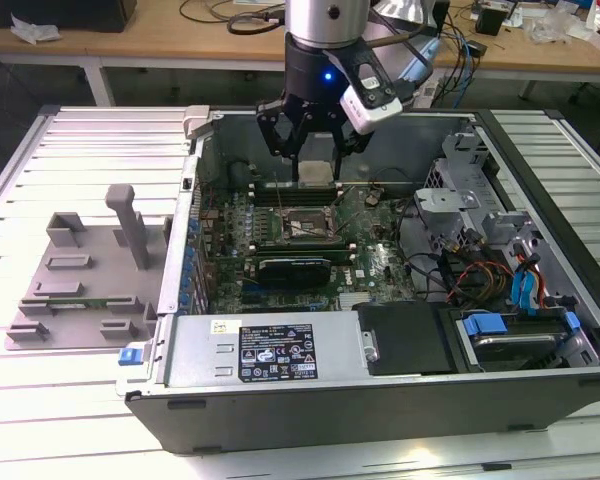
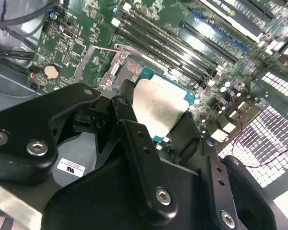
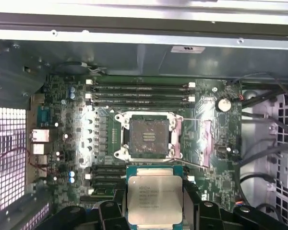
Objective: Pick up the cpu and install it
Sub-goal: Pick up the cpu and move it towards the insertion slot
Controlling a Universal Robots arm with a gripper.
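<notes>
- The cpu [image 3: 154, 199] was one flat chip with a silvery top and a green border. It was held clear of the board and inside the open computer case [image 1: 280, 352].
- The gripper [image 3: 154, 213] had closed its two dark fingers [image 2: 134, 143] on opposite edges of the cpu, leaving the metal top bare between them. The jaws stood only as far apart as the chip is wide.
- The chip looked close to square, so no long axis stood out. In the first wrist view its edges ran roughly parallel to the frame of the socket [image 3: 147, 135].
- One socket was in sight, with its frame open and its contact field uncovered. The cpu was not directly over it. It hung just beside one socket edge and above board level, and in the exterior view it sat toward the far wall of the case from the socket.
- The rig had one arm, so the only hold on the chip was the gripper's.
- Rows of memory slots [image 3: 139, 91] lay on both sides of the socket. I could not count them surely.
- One round coin cell [image 3: 224, 104] sat on the motherboard [image 3: 206, 143].
- One grey fixture tray [image 1: 80, 270] lay outside the case, at the exterior view's left.
</notes>
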